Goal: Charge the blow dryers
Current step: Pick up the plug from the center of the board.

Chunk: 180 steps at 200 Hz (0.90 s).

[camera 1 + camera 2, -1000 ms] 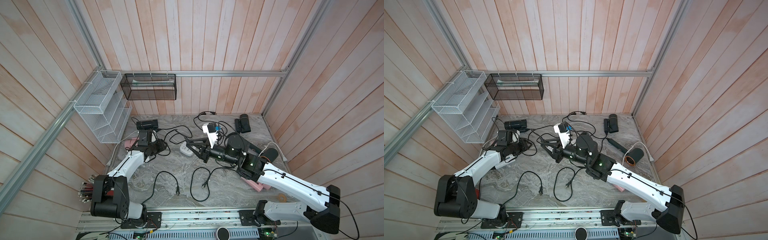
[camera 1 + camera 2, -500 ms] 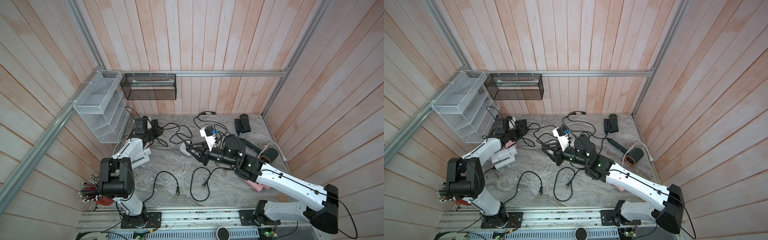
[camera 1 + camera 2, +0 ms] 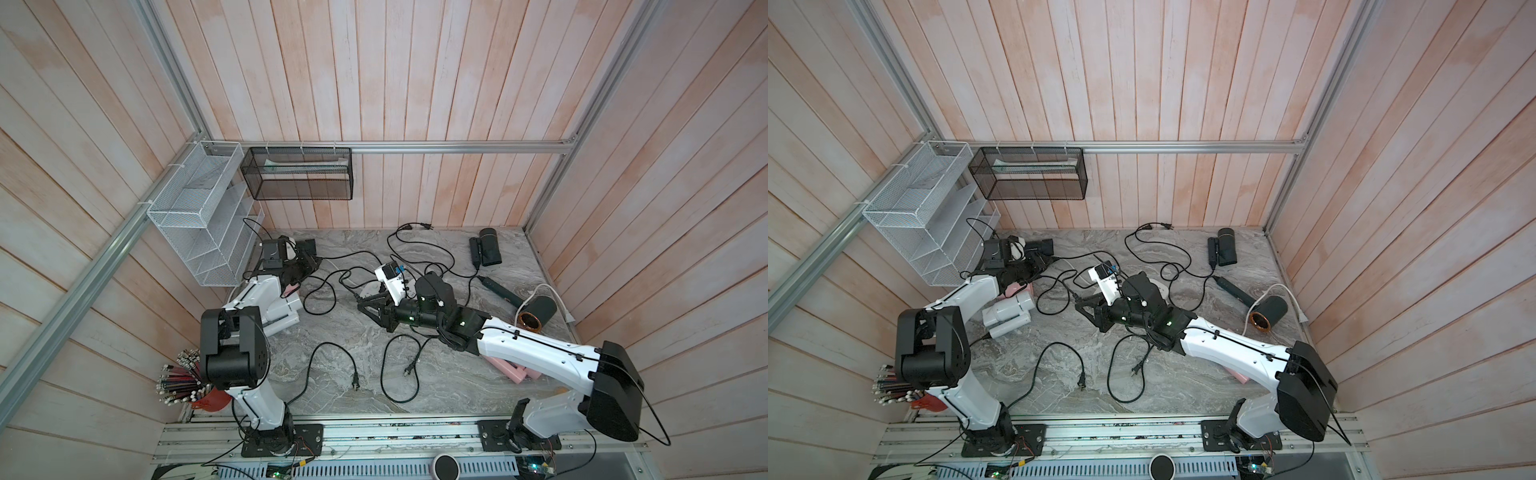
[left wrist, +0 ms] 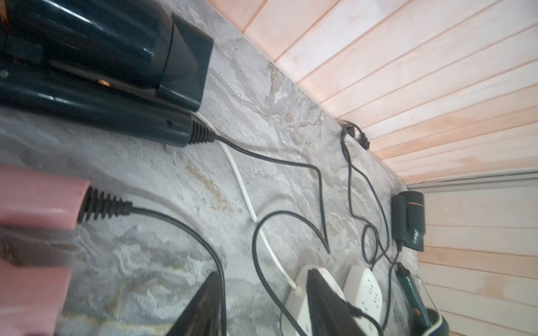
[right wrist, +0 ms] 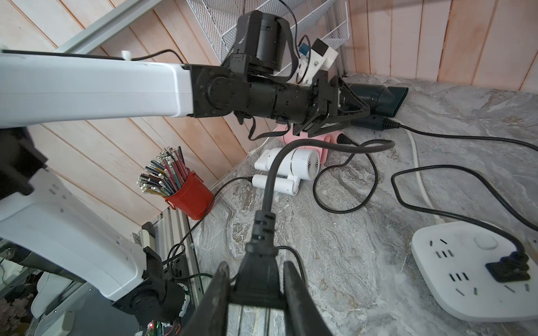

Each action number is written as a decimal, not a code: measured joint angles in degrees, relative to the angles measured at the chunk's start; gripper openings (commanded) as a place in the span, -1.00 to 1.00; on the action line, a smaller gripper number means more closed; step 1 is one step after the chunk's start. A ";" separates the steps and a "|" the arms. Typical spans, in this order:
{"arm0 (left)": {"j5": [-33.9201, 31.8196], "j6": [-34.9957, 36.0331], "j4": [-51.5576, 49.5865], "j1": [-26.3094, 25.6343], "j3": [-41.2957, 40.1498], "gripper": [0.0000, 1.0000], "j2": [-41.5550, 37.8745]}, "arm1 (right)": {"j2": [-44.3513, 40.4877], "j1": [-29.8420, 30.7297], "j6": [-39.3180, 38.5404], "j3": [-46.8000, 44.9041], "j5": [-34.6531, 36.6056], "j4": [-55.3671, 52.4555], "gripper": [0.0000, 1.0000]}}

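The black plug (image 5: 259, 261) of one blow dryer's cord (image 5: 270, 180) stands between the right fingers (image 5: 294, 291), which are clenched on its flat sides. Its prong end shows between the fingers, pointing back toward the palm, and the cord trails free ahead. Held this way it must first be regripped before it can be pushed into the white power strip (image 5: 480, 291). The strip lies on the tabletop (image 5: 364, 261) near those fingers, apart from the plug, with another plug (image 5: 508, 269) seated in one socket. I cannot tell which dryer the held cord belongs to. Well apart from the power strip, toward the corner by the left arm, lie a black dryer (image 5: 375, 96), a pink dryer (image 4: 37, 197) and a white dryer (image 5: 302, 164), probably left there because their cords can reach the strip. The left fingers (image 4: 203, 305) are near the black and pink dryers, spread and grasping nothing, with only tabletop and slack cord in their gap.
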 measured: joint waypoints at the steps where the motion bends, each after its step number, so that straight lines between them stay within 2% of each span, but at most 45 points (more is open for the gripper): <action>1: 0.02 -0.02 -0.04 -0.02 -0.15 0.01 -0.28 | 0.07 0.00 0.02 0.00 0.00 0.04 -0.63; 44: 3.15 -0.42 -4.39 -1.64 -5.29 0.03 -16.70 | 2.38 -0.13 -0.02 0.00 -0.20 1.09 -0.64; 64: 6.43 -0.20 -7.67 -1.66 -5.81 0.03 -21.33 | 2.97 -0.20 -0.26 0.00 -0.15 1.07 -0.64; 95: 13.44 -0.28 -12.39 -2.27 -7.13 0.04 -24.20 | 3.04 -0.24 -1.79 0.00 0.70 1.03 -0.66; 131: 19.76 -1.79 -16.92 -7.28 -7.91 0.06 -25.57 | 3.21 -0.28 -4.48 0.00 2.38 0.76 -0.71; 180: 26.95 -5.20 -19.21 -10.84 -7.85 0.04 -26.05 | 3.37 -0.28 -7.30 -0.13 5.57 0.37 -0.74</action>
